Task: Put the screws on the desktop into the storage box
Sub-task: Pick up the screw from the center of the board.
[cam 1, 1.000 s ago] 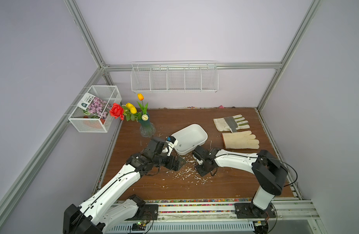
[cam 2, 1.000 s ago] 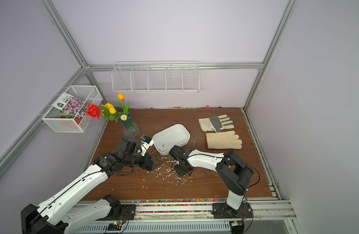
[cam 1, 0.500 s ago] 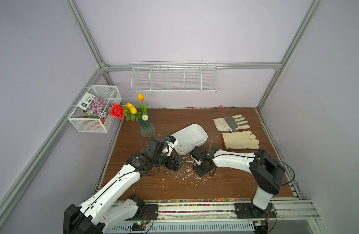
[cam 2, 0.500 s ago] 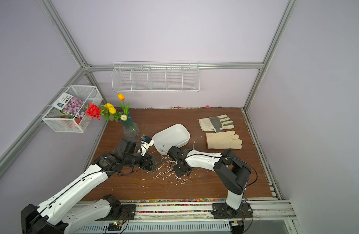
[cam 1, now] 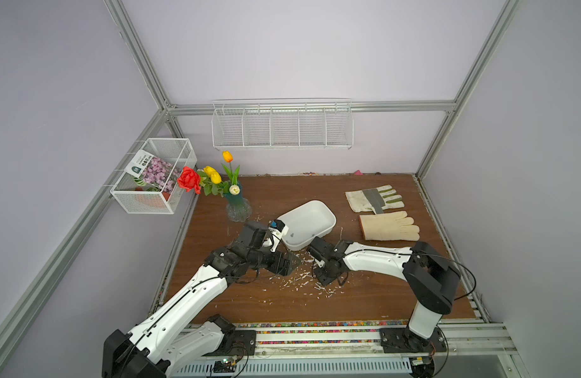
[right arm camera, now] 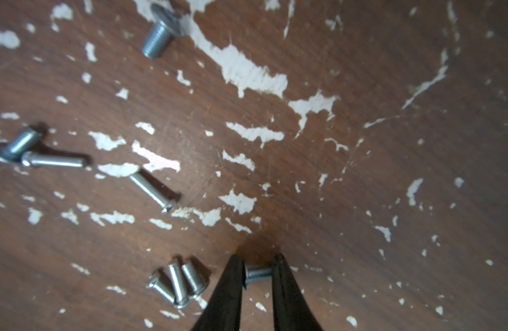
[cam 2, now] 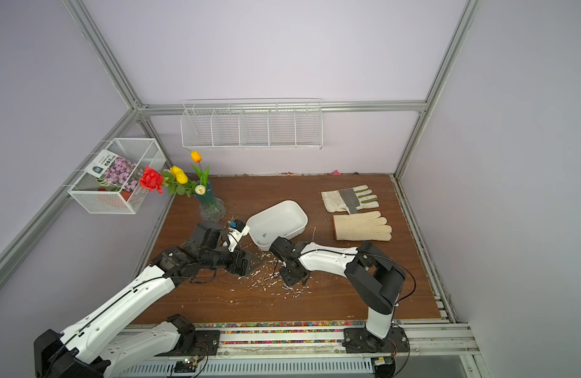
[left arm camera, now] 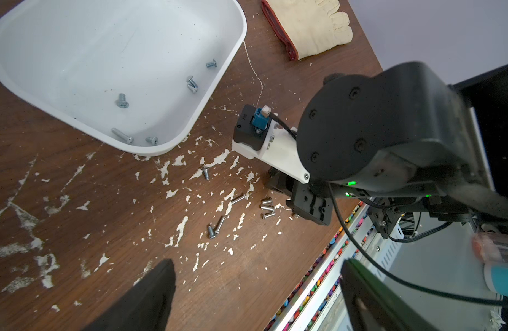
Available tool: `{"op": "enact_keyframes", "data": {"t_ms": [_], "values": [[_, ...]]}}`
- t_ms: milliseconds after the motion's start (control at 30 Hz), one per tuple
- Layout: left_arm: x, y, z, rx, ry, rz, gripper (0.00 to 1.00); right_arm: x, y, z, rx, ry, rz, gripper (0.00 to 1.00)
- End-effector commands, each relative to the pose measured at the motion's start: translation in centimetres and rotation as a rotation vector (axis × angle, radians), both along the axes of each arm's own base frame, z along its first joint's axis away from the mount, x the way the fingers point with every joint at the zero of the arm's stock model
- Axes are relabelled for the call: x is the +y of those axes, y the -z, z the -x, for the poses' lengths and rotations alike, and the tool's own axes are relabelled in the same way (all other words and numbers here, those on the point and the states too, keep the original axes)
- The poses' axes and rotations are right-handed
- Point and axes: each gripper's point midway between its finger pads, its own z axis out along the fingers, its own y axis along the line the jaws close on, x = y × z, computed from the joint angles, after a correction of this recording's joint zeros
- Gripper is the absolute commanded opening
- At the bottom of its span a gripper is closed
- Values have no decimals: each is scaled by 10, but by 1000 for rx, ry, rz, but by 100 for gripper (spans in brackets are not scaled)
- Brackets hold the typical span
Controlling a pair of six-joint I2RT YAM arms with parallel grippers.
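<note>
The right end effector (right arm camera: 258, 265) pinched one screw (right arm camera: 257, 273) on the desk (right arm camera: 361, 143) near the white box (left arm camera: 89, 43). The left end effector (left arm camera: 257, 262) was spread wide. More screws (left arm camera: 267, 207) lay near the box, some inside it

Dark-brown flecked wood-grain desktop (cam 1: 282, 304) carried: white plastic storage box (cam 1: 312, 217), loose silvery metal screws (left arm camera: 267, 207), glass flower vase (cam 1: 238, 209), two cream work gloves (cam 1: 389, 226).
</note>
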Motion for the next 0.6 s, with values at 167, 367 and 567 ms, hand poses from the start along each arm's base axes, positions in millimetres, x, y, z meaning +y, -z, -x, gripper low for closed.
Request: {"op": "enact_keyframes", "data": {"t_ms": [167,367,567], "values": [[-1,5,2,-4,21,-4,93,-3,2,1,0,-3,33,19],[0,5,2,-5,22,-3,92,-3,-7,-3,-19,-10,42,18],[0,5,2,-2,23,-2,92,2,-28,-17,-56,-27,41,19]]}}
